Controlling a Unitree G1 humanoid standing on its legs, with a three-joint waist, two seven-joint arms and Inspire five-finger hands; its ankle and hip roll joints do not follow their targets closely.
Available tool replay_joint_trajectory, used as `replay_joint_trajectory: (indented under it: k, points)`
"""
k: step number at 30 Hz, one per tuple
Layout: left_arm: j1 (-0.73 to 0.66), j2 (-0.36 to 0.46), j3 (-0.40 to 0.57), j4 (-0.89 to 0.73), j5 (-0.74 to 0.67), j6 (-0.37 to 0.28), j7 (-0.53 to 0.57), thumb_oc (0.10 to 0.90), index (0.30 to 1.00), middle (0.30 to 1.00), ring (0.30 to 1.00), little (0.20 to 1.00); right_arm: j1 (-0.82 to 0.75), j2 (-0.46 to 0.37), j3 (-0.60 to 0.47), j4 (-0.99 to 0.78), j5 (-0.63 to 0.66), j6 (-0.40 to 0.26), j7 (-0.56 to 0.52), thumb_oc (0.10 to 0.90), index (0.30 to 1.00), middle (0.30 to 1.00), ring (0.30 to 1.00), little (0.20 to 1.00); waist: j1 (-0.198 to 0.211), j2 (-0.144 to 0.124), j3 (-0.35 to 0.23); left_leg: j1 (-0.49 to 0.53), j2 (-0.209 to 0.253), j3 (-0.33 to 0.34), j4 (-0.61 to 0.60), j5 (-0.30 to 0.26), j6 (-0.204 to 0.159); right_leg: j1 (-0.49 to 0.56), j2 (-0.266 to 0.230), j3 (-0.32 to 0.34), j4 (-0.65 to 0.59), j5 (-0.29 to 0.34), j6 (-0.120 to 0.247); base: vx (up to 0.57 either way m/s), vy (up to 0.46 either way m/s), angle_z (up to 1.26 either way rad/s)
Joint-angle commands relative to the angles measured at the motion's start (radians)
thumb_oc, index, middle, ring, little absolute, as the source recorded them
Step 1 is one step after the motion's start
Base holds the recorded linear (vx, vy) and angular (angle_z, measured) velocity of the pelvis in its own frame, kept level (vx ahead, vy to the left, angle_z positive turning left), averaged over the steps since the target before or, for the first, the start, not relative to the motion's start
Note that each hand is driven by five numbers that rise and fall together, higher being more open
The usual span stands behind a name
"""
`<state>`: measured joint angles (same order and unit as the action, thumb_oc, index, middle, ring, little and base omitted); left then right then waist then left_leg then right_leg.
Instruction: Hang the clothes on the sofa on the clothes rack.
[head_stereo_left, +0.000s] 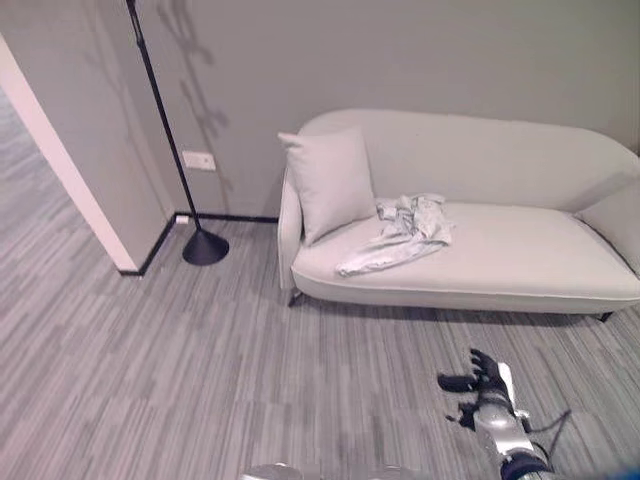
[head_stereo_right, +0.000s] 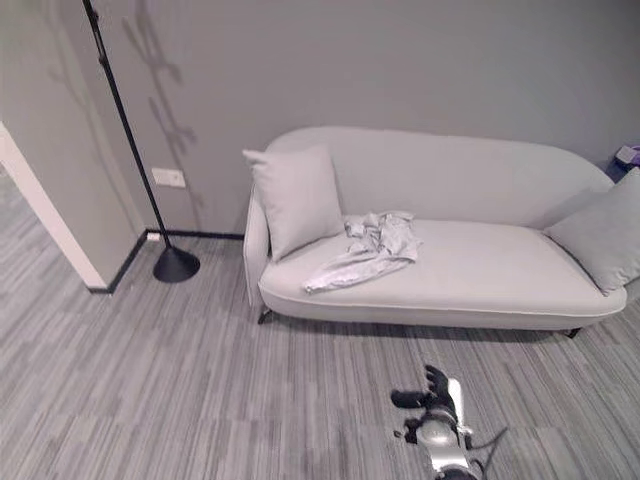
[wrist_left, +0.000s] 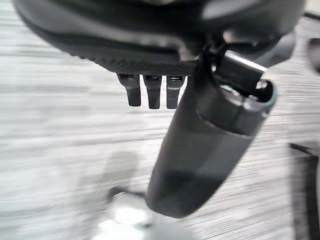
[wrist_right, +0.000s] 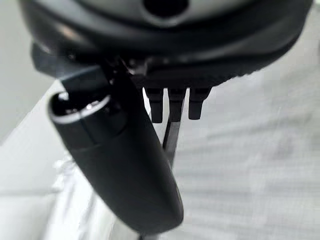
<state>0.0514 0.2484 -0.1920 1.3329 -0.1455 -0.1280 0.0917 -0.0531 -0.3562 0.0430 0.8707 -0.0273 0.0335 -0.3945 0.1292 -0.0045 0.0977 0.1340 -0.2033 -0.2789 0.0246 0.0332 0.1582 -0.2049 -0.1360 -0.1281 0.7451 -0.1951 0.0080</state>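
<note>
– Where's the garment you're after?

– You'll find the pale grey crumpled garment (head_stereo_left: 403, 232) in the middle of the frame, lying on the seat of the light grey sofa (head_stereo_left: 520, 250), just beside the cushion (head_stereo_left: 329, 180) propped at the sofa's left end. One sleeve, or possibly a trouser leg, trails toward the seat's front edge. A second cushion (head_stereo_right: 603, 232) leans at the far right end.

– And your hands?

– Your right hand (head_stereo_left: 484, 385) sits at the lower right of the frame, over the striped grey carpet (head_stereo_left: 150, 370), well apart from the sofa, fingers spread and relaxed, holding nothing. In its wrist view, your left hand (wrist_left: 150, 92) hangs above the carpet, fingers straight in a row, thumb out, empty too.

– Anything else?

– A black floor-standing pole (head_stereo_left: 160, 120) with a round base stands at the upper left, near the wall corner.
</note>
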Motion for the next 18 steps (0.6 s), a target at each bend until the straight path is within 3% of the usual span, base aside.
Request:
replay_joint_trajectory:
  k: [1, 2, 3, 7, 10, 12, 13, 14, 16, 17, 18]
  points:
    - [-0.073, 0.058, -0.031, 0.016, 0.05, -0.035, 0.036, 0.8, 0.9, 0.9, 0.9, 0.9, -0.077, -0.157, -0.06, -0.098, -0.056, -0.035, -0.101, 0.8, 0.9, 0.9, 0.9, 0.9, 0.009, 0.003, 0.003, 0.02, 0.05, -0.108, -0.112, -0.047, -0.051, 0.068, 0.123, 0.07, -0.466, 0.162, 0.05, 0.14, -0.083, 0.19]
    - [-0.074, 0.058, -0.031, 0.017, 0.05, -0.035, 0.036, 0.8, 0.9, 0.9, 0.9, 0.9, -0.079, -0.158, -0.06, -0.097, -0.055, -0.036, -0.102, 0.8, 0.9, 0.9, 0.9, 0.9, 0.009, 0.008, 0.005, 0.021, 0.055, -0.107, -0.112, -0.046, -0.051, 0.079, 0.128, 0.069, -0.488, 0.176, 0.05, 0.26, -0.114, 0.23]
    - [-0.121, 0.058, -0.032, 0.033, 0.055, -0.043, 0.043, 0.8, 0.9, 0.9, 0.9, 0.9, -0.12, -0.195, -0.02, -0.06, -0.076, -0.022, -0.067, 0.8, 0.9, 0.9, 0.9, 0.9, 0.017, 0.0, 0.013, 0.029, 0.059, -0.143, -0.112, -0.06, -0.064, 0.057, 0.141, 0.204, -0.694, 0.265, 0.084, 0.21, -0.079, 0.21]
    - [-0.139, 0.056, -0.022, 0.041, 0.042, -0.048, 0.037, 0.8, 0.9, 0.9, 0.9, 0.9, -0.143, -0.225, 0.007, -0.072, -0.087, -0.029, -0.041, 0.8, 0.9, 0.9, 0.9, 0.9, 0.025, -0.015, 0.012, 0.047, 0.071, -0.176, -0.112, -0.072, -0.079, 0.047, 0.153, 0.288, -0.74, 0.334, 0.09, 0.32, -0.165, 0.08]
    - [-0.116, 0.051, 0.004, 0.062, 0.027, -0.049, 0.027, 0.8, 0.9, 0.9, 0.9, 0.9, -0.138, -0.233, 0.01, -0.132, -0.104, -0.046, -0.004, 0.8, 0.9, 0.9, 0.9, 0.9, 0.028, -0.044, -0.015, 0.072, 0.102, -0.209, -0.112, -0.099, -0.104, 0.092, 0.14, 0.27, -0.743, 0.322, 0.072, 0.47, -0.304, 0.52]
    - [-0.095, 0.039, 0.015, 0.076, 0.031, -0.046, 0.027, 0.8, 0.9, 0.9, 0.9, 0.9, -0.124, -0.264, 0.009, -0.189, -0.152, -0.045, 0.016, 0.8, 0.9, 0.9, 0.9, 0.9, 0.03, -0.055, -0.039, 0.083, 0.159, -0.242, -0.11, -0.102, -0.129, 0.106, 0.161, 0.252, -0.716, 0.262, 0.044, 0.51, -0.405, 0.6]
    - [-0.094, 0.038, 0.014, 0.076, 0.031, -0.047, 0.027, 0.8, 0.9, 0.9, 0.9, 0.9, -0.122, -0.264, 0.008, -0.191, -0.153, -0.044, 0.017, 0.8, 0.9, 0.9, 0.9, 0.9, 0.026, -0.052, -0.04, 0.085, 0.163, -0.247, -0.111, -0.104, -0.13, 0.107, 0.162, 0.246, -0.712, 0.258, 0.043, 0.5, -0.383, 0.77]
    - [-0.088, 0.029, 0.003, 0.076, 0.046, -0.048, 0.028, 0.8, 0.9, 0.9, 0.9, 0.9, -0.118, -0.272, 0.012, -0.221, -0.174, -0.045, 0.022, 0.8, 0.9, 0.9, 0.9, 0.9, 0.023, -0.051, -0.042, 0.08, 0.178, -0.249, -0.068, -0.099, -0.143, 0.128, 0.171, 0.235, -0.709, 0.236, 0.031, 0.28, -0.193, 0.59]
    - [-0.094, 0.026, -0.041, 0.054, 0.089, -0.051, 0.028, 0.8, 0.9, 0.9, 0.9, 0.9, -0.117, -0.295, 0.015, -0.246, -0.198, -0.051, 0.02, 0.8, 0.9, 0.9, 0.9, 0.9, 0.019, -0.056, -0.027, 0.013, 0.16, -0.232, 0.098, -0.094, -0.158, 0.177, 0.159, 0.204, -0.727, 0.214, 0.017, 0.31, -0.22, 0.47]
    - [-0.108, 0.027, -0.059, 0.028, 0.092, -0.052, 0.033, 0.8, 0.9, 0.9, 0.9, 0.9, -0.128, -0.302, 0.024, -0.25, -0.198, -0.054, 0.01, 0.8, 0.9, 0.9, 0.9, 0.9, 0.02, -0.064, 0.005, -0.083, 0.122, -0.216, 0.255, -0.059, -0.167, 0.198, 0.135, 0.185, -0.744, 0.221, 0.018, 0.11, -0.141, 0.56]
    - [-0.119, 0.029, -0.061, 0.004, 0.081, -0.055, 0.04, 0.8, 0.9, 0.9, 0.9, 0.9, -0.136, -0.313, 0.034, -0.249, -0.2, -0.058, 0.003, 0.8, 0.9, 0.9, 0.9, 0.9, 0.022, -0.07, 0.025, -0.14, 0.104, -0.195, 0.325, -0.065, -0.142, 0.207, 0.127, 0.173, -0.756, 0.226, 0.014, 0.03, -0.103, 0.73]
